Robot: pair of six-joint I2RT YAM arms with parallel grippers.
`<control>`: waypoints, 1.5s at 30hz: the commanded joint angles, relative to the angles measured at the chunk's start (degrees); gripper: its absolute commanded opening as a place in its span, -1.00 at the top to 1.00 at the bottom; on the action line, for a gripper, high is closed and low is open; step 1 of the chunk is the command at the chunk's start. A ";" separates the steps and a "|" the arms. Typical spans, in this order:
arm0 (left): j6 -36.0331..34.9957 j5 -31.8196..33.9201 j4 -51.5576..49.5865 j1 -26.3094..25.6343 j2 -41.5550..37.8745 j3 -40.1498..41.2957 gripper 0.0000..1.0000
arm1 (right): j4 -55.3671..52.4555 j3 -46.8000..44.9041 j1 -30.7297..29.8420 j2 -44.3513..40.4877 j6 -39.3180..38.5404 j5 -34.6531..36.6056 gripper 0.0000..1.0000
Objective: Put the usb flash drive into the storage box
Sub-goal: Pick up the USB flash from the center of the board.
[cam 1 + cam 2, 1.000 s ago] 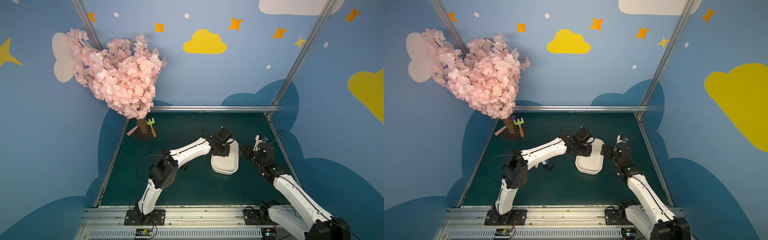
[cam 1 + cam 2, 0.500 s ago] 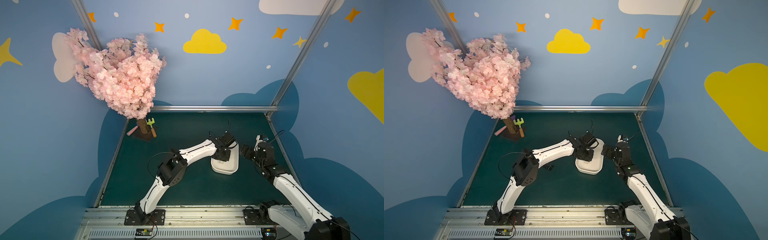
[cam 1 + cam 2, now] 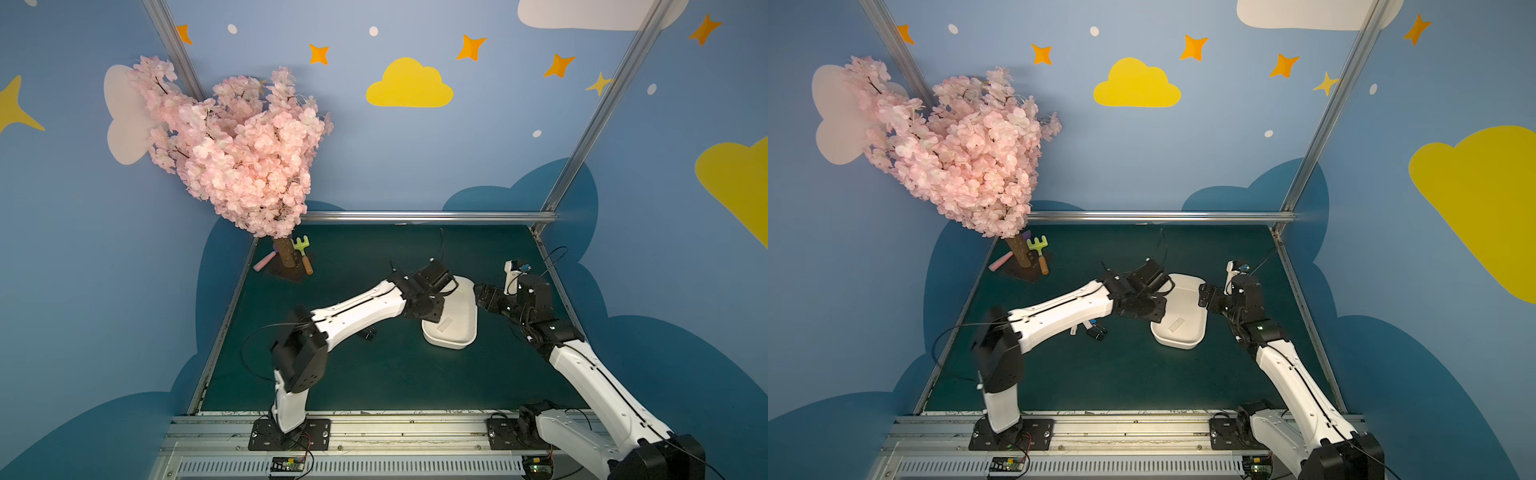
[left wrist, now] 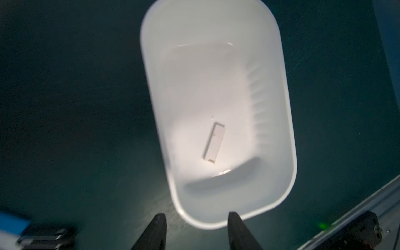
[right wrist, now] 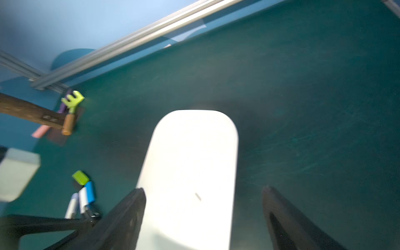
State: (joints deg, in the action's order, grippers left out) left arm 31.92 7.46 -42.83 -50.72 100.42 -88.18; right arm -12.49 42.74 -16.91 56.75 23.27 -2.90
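1. One flat, white, rectangular plastic USB flash drive [image 4: 214, 142] lies on the floor of the storage box [image 4: 287, 134], a shallow white plastic tub with rounded corners. It sits toward the end nearer the robot's base, and both top views show it as a pale slab [image 3: 444, 325] inside the walls.
2. It looks light, stiff and smooth-shelled. Lying flat on a slick floor, it would likely skid if nudged. If it had to be picked up, the best hold would be across its two long narrow edges, with the jaws set only slightly wider than the body.
3. Several more small sticks [image 5: 83, 190], green, blue and white, lie clustered on the dark green mat [image 5: 303, 108], well apart from the storage box and beside the left arm.
4. The left gripper [image 4: 196, 223] hangs over the near end of the storage box. Its fingers are moderately spread, with nothing between them and no visible contact.
5. The right gripper [image 5: 203, 189] is spread wide and empty, just beside the storage box. In its wrist view one finger overlaps the rim, but I cannot tell whether it touches.
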 commanded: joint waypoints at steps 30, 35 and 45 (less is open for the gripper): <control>4.47 8.64 -11.08 16.78 -65.99 39.05 -0.21 | -30.31 56.20 -38.30 66.07 -24.93 -7.78 -0.11; 4.77 8.79 -11.09 16.44 -66.14 39.23 -0.21 | -31.81 60.00 -38.38 70.00 -25.01 -7.04 -0.06; 5.19 10.02 -11.39 16.38 -67.03 39.40 -0.21 | -31.42 61.67 -38.51 73.43 -26.10 -7.91 0.14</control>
State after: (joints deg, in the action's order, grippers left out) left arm 36.73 16.38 -53.30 -34.20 34.37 -49.01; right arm -42.24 103.26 -55.18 128.90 -2.04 -10.37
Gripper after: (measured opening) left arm 0.603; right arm 0.431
